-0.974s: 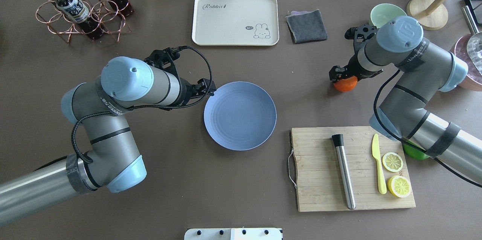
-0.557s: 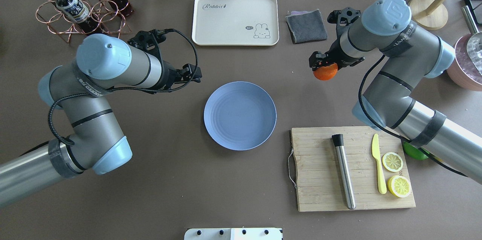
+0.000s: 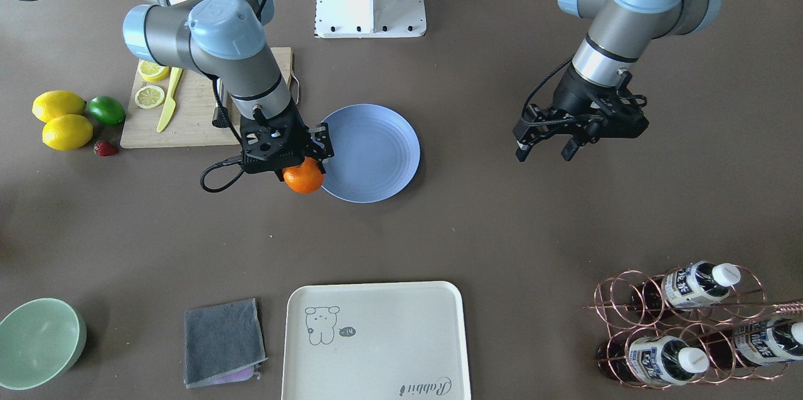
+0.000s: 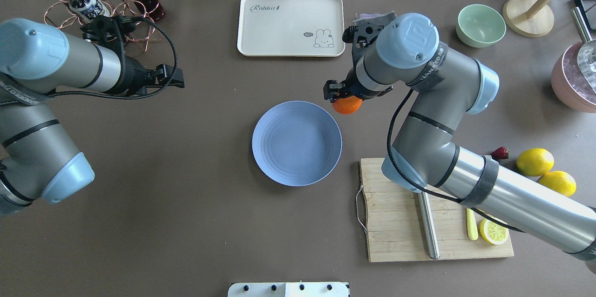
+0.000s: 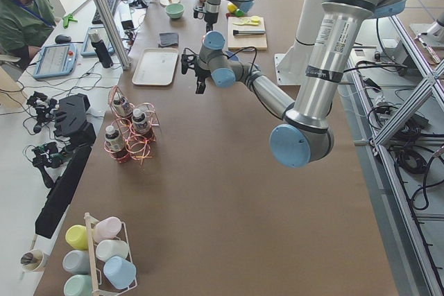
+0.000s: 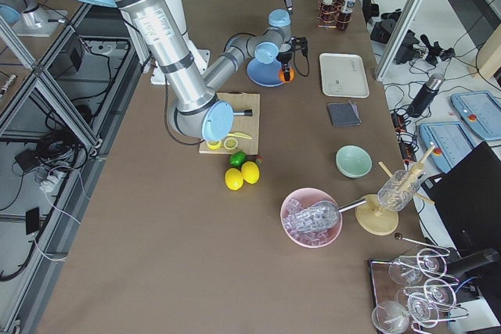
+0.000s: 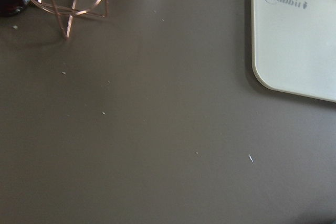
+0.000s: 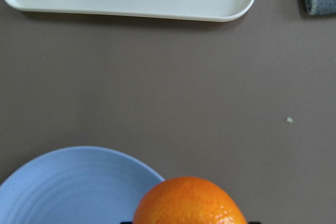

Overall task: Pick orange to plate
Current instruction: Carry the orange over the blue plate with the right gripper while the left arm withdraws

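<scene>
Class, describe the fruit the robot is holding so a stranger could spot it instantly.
Find the round blue plate mid-table. At its rim, the right arm's black claw holds the orange. It is the only orange-coloured fruit; the lemons beside the cutting board are yellow.

One camera looks steeply down from the near side, another faces it from the far side; wrist views sit close; both wide views share the plate and tray

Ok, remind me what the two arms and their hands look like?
The left arm and right arm are silver-grey tubes with pale blue rounded joint caps and black bands. The left hand and right hand are black and two-fingered, each fed by a looping black cable.
</scene>
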